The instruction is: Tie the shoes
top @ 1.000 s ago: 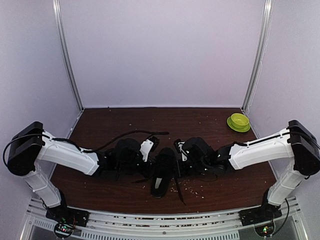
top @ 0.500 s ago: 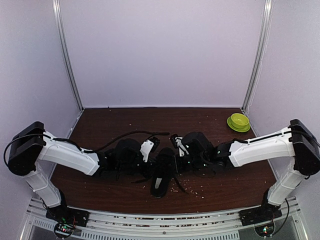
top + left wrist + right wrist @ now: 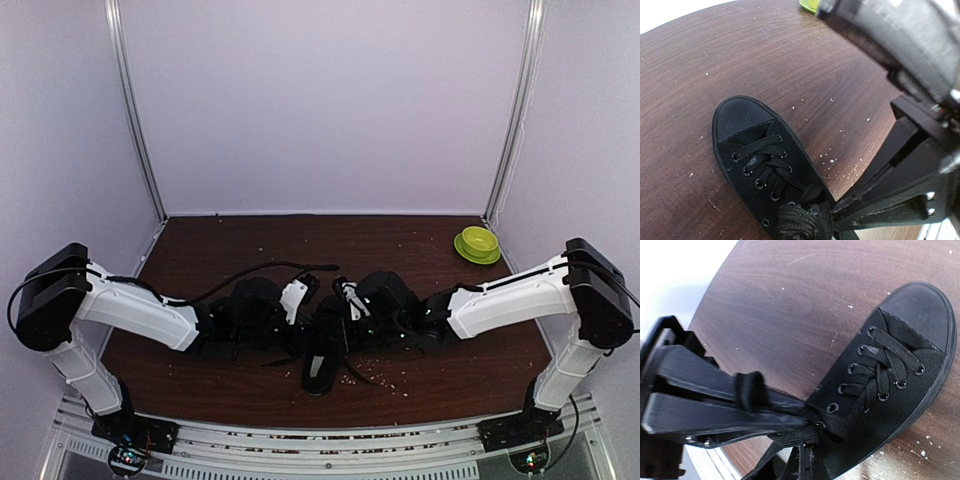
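The black sneaker (image 3: 320,355) lies between my two grippers, heel toward the near edge and pale insole showing. Its toe and crossed laces show in the left wrist view (image 3: 755,165) and the right wrist view (image 3: 900,365). My left gripper (image 3: 310,315) reaches the lace area from the left. Its jaws are together at a bunched lace (image 3: 795,222) by the top eyelets. My right gripper (image 3: 338,315) comes in from the right with jaws together on a lace strand (image 3: 840,422). A loop of lace (image 3: 747,390) is draped over its fingers.
A green bowl (image 3: 478,244) stands at the far right of the brown table (image 3: 220,240), and its edge shows in the left wrist view (image 3: 810,5). Pale crumbs (image 3: 385,372) are scattered right of the shoe. A black cable (image 3: 250,270) arcs behind the left arm.
My right gripper has moved left and slightly away, closing in over the shoe's laces. The loose lace right of the shoe still trails on the table. The left arm has barely moved.
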